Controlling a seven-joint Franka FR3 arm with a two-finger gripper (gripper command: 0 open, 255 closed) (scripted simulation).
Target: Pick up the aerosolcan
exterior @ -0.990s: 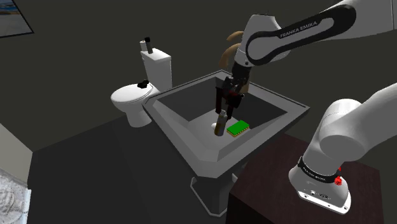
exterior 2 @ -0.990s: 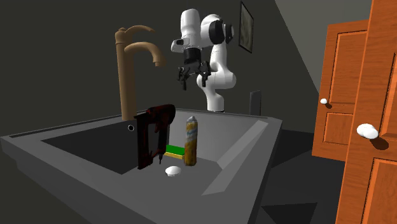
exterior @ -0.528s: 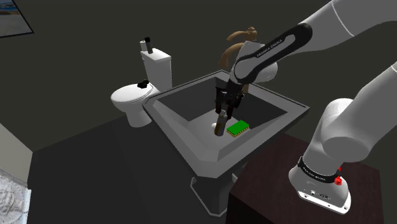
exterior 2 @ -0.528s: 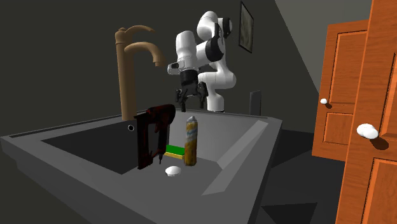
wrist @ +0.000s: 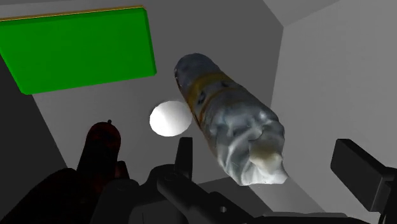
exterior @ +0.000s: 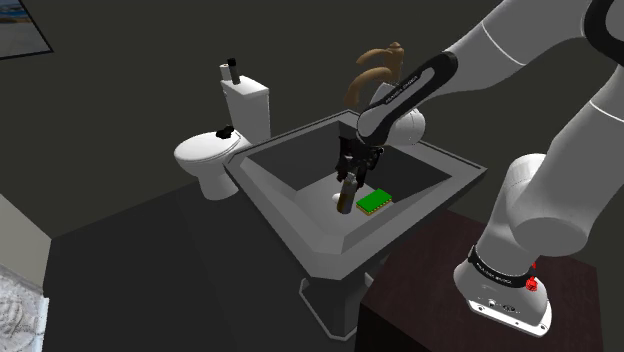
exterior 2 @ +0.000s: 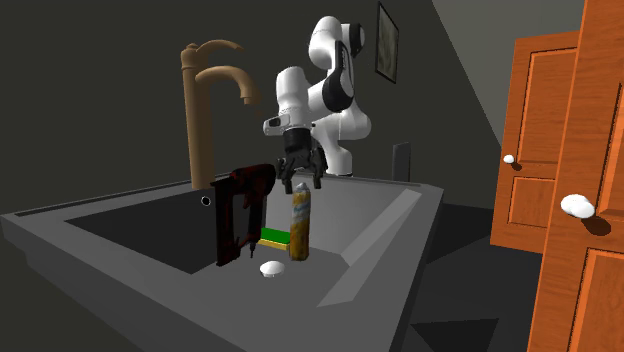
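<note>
2 end effector (wrist: 270,159) fingers (wrist: 357,170) wide apart, aerosol can (wrist: 229,124) between.

**Legible markings: one brand name, on the arm**

Shoulder view, upper centre-right of the frame: the dark band (exterior: 405,92) along the arm's forearm link carries white capital lettering. It reads "FRANKA EMIKA", in small characters that run with the slant of the link.

Same view, lower right of the frame: the dark band just above the white base bears a short line of light lettering, too small to read.

Wrist view, centre of the frame: the aerosol can (wrist: 229,124) has a mottled grey and ochre wrap. Its print cannot be made out as any word or number.
</note>
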